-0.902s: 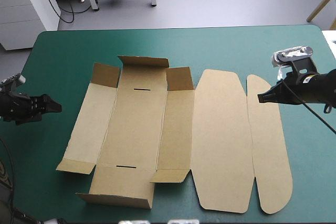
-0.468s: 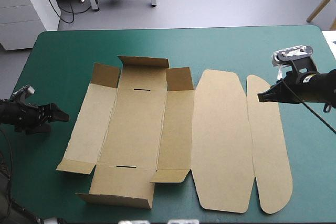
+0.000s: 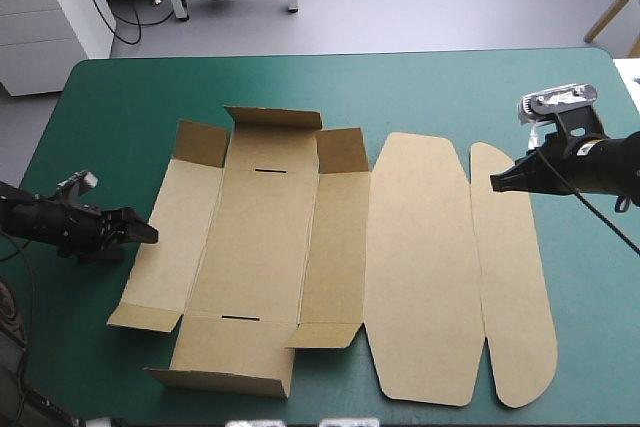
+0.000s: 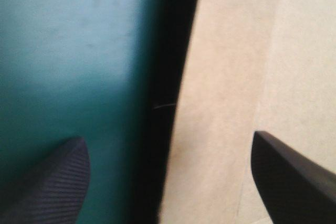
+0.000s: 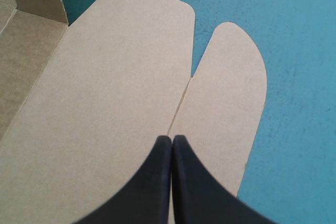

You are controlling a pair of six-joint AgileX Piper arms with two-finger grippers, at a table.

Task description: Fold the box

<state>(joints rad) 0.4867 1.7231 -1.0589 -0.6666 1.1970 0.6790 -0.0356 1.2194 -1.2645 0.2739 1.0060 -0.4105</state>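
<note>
The table (image 3: 100, 107) carries the box (image 3: 262, 247), spread almost flat. Only its short ends stand slightly raised, and no wall is up or tucked, so nearly all folding is judged left to do. The left gripper (image 3: 140, 234), released and empty, sits low with the box's side edge just ahead, between its fingers. The right gripper (image 3: 497, 185), clenched on nothing, hovers above the lid flap (image 3: 515, 287)

The brown box (image 3: 270, 247) lies as a cut sheet on the teal-green table (image 3: 120, 107). Short flaps stand raised at its left part's ends, and two rounded panels lie flat on its right. The left gripper (image 3: 150, 235) points at the box's left edge, its tip right at that edge. The right gripper (image 3: 497, 185) hangs over the box's rightmost panel.
</note>
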